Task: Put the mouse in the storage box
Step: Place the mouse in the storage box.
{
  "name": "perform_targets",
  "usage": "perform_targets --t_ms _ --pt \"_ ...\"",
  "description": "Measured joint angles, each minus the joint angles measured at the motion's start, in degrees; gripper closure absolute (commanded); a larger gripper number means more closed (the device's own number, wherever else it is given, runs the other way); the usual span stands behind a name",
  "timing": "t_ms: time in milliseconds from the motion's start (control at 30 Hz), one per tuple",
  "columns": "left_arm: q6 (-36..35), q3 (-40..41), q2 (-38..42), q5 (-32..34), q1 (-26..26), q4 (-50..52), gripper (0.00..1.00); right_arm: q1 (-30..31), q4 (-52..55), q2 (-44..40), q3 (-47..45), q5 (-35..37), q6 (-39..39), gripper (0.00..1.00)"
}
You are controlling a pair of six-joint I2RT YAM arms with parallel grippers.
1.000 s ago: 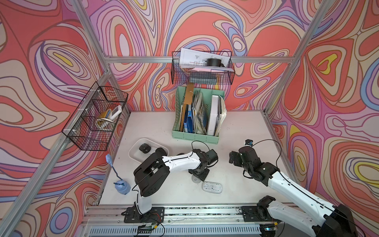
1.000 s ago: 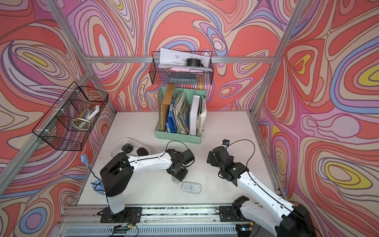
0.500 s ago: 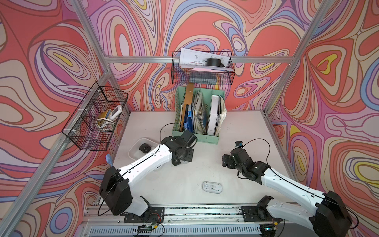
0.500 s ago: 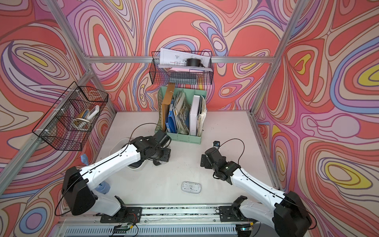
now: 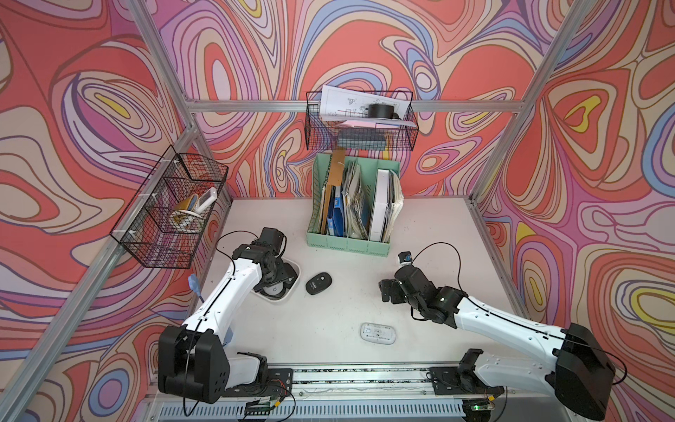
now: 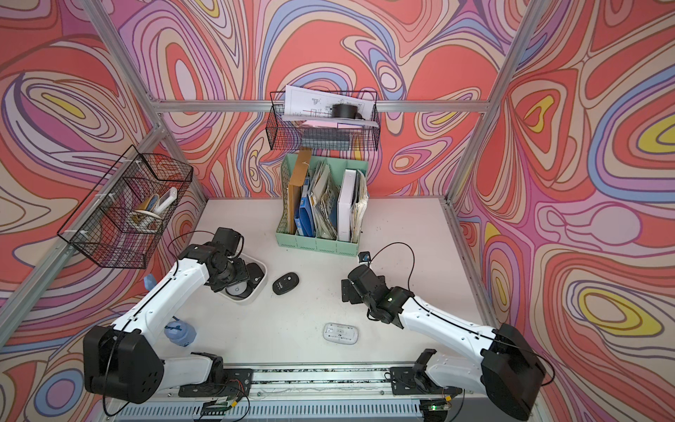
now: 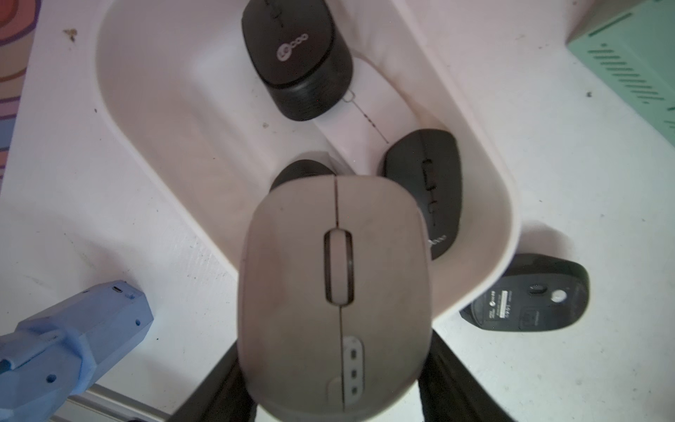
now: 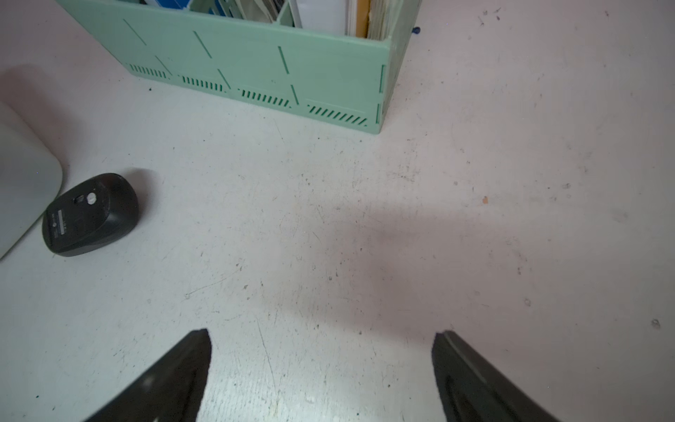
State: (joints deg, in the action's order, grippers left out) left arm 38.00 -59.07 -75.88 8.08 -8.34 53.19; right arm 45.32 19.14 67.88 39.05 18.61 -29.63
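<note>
On the desk (image 5: pixel 328 321), toward its left side: the box (image 7: pixel 146 120), shallow and white. Poised right over its near corner: the left hand (image 7: pixel 334 350), closed on the mouse (image 7: pixel 334 277), black fingers (image 7: pixel 451 380) pressed to both flanks. Well apart, across the desk: the right hand (image 8: pixel 321 339), spread wide, holding nothing, so far the worse placed of the two.

Mouse held flat, buttons up, long axis running straight out from the hand, nose pointing into the box, tail end above the rim. Already over the box, then, and still held up; a fair way down to go. Probably best eased a touch further in before letting go, to miss the rim.

Just past its nose, inside the box: black mice (image 7: pixel 297 58), two plain, maybe a third half hidden. Some chance of landing on the nearest one.

Just outside the box, between the hands but much nearer the left: an upturned mouse (image 5: pixel 318 283), belly up on the desk.
</note>
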Motion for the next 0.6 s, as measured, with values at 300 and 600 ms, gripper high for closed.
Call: perform_targets --t_ms 300,600 --pt "4.24 0.59 -4.68 0.17 4.96 -5.75 0.48 1.66 -1.97 1.97 0.76 0.02 0.44 0.03" --pt "8.59 0.57 -12.22 2.67 7.74 -10.21 0.46 2.4 -2.89 2.43 0.9 0.04 0.42 0.03"
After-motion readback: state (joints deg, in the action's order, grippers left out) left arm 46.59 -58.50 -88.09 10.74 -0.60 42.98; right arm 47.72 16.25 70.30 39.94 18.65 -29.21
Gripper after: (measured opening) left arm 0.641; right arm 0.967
